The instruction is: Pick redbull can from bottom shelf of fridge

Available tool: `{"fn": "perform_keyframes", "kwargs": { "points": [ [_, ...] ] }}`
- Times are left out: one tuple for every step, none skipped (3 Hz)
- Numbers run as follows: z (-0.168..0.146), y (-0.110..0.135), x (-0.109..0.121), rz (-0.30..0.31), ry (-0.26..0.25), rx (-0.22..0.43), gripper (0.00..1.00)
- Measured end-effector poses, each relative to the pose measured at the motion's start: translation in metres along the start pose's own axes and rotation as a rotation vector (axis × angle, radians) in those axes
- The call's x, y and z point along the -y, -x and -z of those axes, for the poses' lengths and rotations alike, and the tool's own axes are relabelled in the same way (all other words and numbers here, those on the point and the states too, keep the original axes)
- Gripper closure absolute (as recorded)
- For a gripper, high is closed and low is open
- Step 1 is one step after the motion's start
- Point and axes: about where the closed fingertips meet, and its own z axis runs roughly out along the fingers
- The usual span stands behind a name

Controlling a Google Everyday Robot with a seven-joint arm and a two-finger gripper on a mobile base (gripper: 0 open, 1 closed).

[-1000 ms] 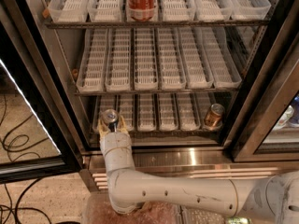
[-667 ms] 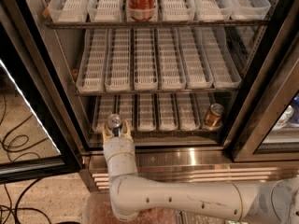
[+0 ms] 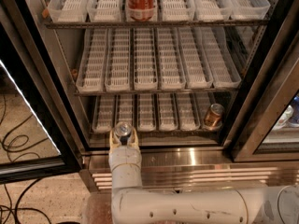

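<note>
The redbull can shows its silver top at the front edge of the bottom shelf of the fridge, left of centre. My gripper reaches up from below, and its two cream fingers sit on either side of the can, shut on it. The can's body is mostly hidden behind the fingers and the wrist. My white arm runs along the bottom of the view.
A copper-gold can stands at the right end of the bottom shelf. A red cola can sits on the top shelf. The open black-framed door stands at left, with cables on the floor.
My gripper has moved to the right and toward the shelf's front edge, and the can has travelled with it between the fingers.
</note>
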Motion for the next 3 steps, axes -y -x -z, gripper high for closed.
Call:
{"fn": "perform_keyframes", "kwargs": {
  "points": [
    [0.0107, -0.0013, 0.0079, -0.015, -0.019, -0.005, 1.0],
    [0.0203, 0.0005, 0.006, -0.05, 0.008, -0.006, 1.0],
    [0.0203, 0.0005, 0.006, -0.05, 0.008, -0.006, 1.0]
  ]
}}
